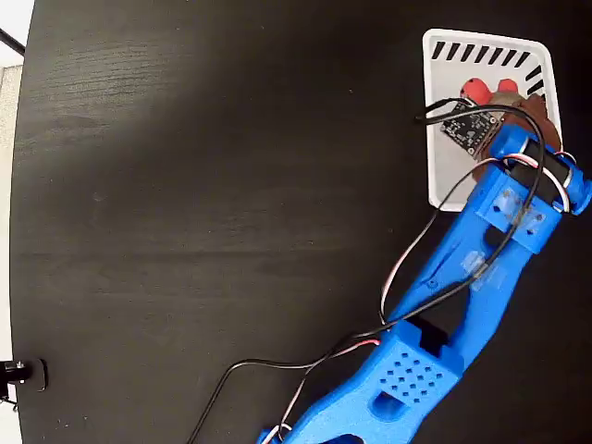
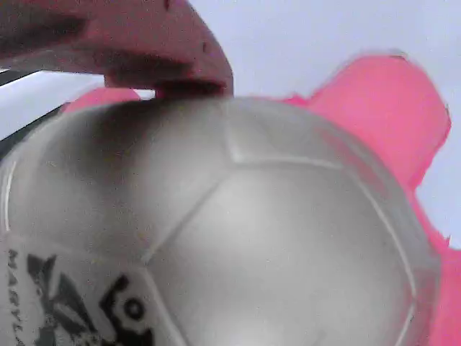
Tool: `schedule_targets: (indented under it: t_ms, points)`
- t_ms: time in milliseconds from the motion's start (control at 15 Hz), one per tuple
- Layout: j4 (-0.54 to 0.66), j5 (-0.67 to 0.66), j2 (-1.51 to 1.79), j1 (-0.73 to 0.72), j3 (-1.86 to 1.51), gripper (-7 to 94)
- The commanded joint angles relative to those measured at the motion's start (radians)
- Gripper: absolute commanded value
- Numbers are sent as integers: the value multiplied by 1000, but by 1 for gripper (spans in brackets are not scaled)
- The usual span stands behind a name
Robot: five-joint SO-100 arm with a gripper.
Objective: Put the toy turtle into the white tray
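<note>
The toy turtle [image 1: 481, 91] is inside the outline of the white tray [image 1: 446, 176] at the upper right of the fixed view; only its red-pink parts and a bit of its grey-brown shell show past the arm. My gripper [image 1: 516, 104] is over the tray, shut on the turtle. In the wrist view the turtle's pale domed shell [image 2: 238, 231] with a black printed mark fills the frame, pink limbs [image 2: 382, 115] stick out to the right, and one dark reddish finger [image 2: 144, 43] presses on the shell's top. The other finger is hidden. Whether the turtle rests on the tray floor I cannot tell.
The blue arm [image 1: 462, 277] runs from the bottom edge up to the tray, with loose wires [image 1: 305, 363] trailing over the black table [image 1: 203, 203]. The table's left edge shows, with a small black clamp [image 1: 23, 373] on it.
</note>
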State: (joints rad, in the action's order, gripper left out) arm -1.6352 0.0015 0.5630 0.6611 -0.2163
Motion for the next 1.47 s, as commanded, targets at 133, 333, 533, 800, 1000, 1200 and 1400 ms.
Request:
schedule_targets:
  t_ms: [133,333,533,800,1000,1200,1400]
  points:
    - [6,11,57,6,21,56]
    - [9,17,55,3,17,62]
    - [9,23,54,-2,9,62]
    - [9,28,58,-6,5,62]
    - [9,40,118,-9,-21,42]
    - [3,75,209,-26,-44,0]
    - [9,121,316,-63,-77,0]
